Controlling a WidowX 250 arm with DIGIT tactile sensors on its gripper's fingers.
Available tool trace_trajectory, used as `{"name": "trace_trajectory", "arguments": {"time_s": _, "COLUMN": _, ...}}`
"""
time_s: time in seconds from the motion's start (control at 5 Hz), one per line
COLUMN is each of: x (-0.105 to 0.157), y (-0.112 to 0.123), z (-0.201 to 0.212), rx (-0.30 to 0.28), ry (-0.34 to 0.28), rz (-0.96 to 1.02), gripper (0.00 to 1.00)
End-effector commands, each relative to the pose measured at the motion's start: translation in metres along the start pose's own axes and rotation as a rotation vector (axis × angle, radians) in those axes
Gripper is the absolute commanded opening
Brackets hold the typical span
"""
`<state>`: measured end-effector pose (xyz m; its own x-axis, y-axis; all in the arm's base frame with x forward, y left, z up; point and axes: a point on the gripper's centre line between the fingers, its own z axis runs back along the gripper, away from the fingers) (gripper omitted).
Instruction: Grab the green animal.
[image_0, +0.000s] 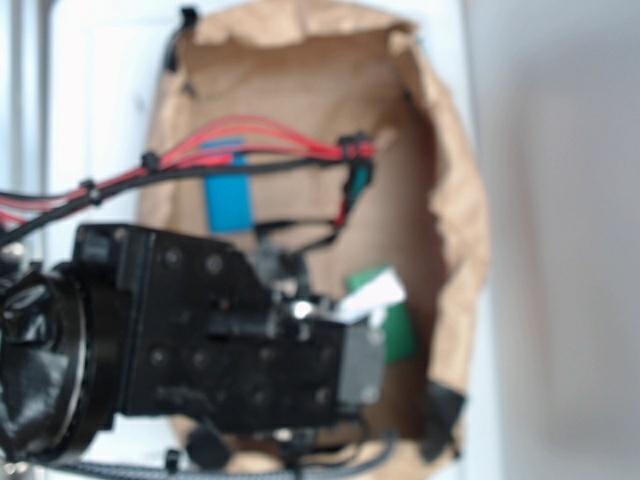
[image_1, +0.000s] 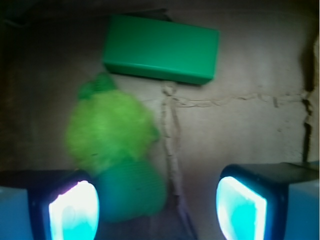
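The gripper (image_1: 157, 207), fingers apart, hangs over the green animal (image_1: 112, 150); a green block (image_1: 161, 48) lies just beyond.

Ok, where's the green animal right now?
In the wrist view, the green animal lies lower left on the brown paper, just below the green block and beside the left fingertip of the open gripper.

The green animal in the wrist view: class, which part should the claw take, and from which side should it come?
Take the fuzzy lime body of the green animal, its widest, softest part, coming straight down from above. It lies flat, left of the open claw, so shift left first to straddle it, staying clear of the green block beyond it.
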<state>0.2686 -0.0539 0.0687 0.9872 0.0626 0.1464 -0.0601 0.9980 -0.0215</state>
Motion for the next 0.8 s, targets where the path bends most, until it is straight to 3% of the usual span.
{"name": "trace_trajectory", "arguments": {"time_s": 0.0, "x": 0.002, "y": -0.003, "z": 0.009, "rx": -0.010, "ry": -0.029, "rz": -0.022, "gripper": 1.00}}
{"name": "trace_trajectory", "arguments": {"time_s": 0.4, "x": 0.002, "y": -0.003, "z": 0.009, "rx": -0.010, "ry": -0.029, "rz": -0.022, "gripper": 1.00}}
{"name": "trace_trajectory", "arguments": {"time_s": 0.6, "x": 0.017, "y": -0.001, "z": -0.009, "rx": -0.077, "ry": 0.012, "rz": -0.036, "gripper": 1.00}}
